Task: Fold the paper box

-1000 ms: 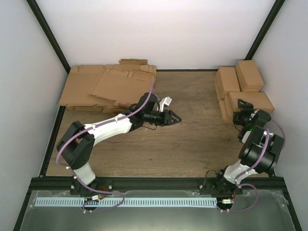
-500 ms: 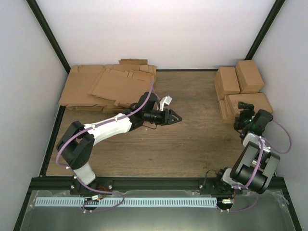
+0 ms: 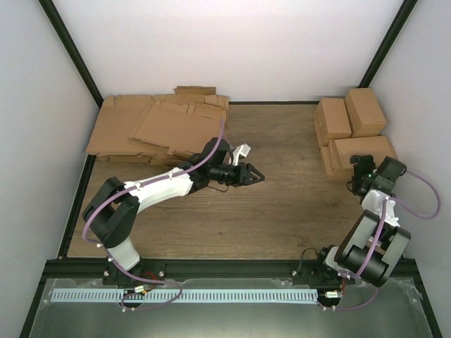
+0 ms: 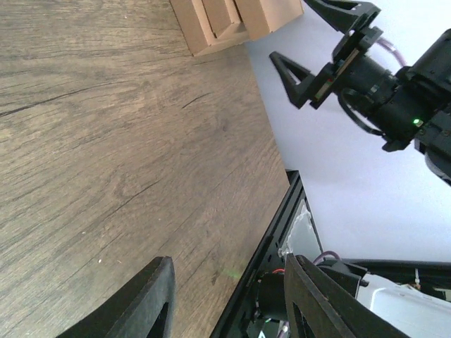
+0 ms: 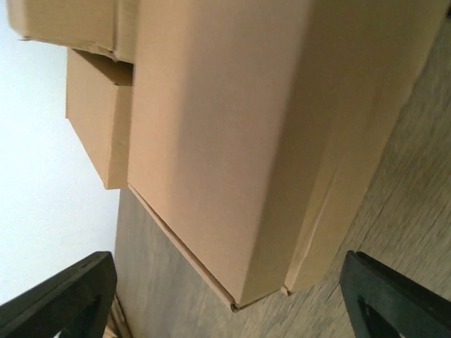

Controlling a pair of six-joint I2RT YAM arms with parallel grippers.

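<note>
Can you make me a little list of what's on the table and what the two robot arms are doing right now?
Table: brown wood
Back left: pile of flat cardboard sheets
Right side: paper box, closed up, with other folded boxes behind it
Left gripper: open, holding nothing, over the middle of the table
Right gripper: open wide, holding nothing, facing the paper box

Robot lab cell: white walls [image 3: 232, 49], black frame posts [image 3: 69, 51], wood tabletop [image 3: 282, 211]
</note>
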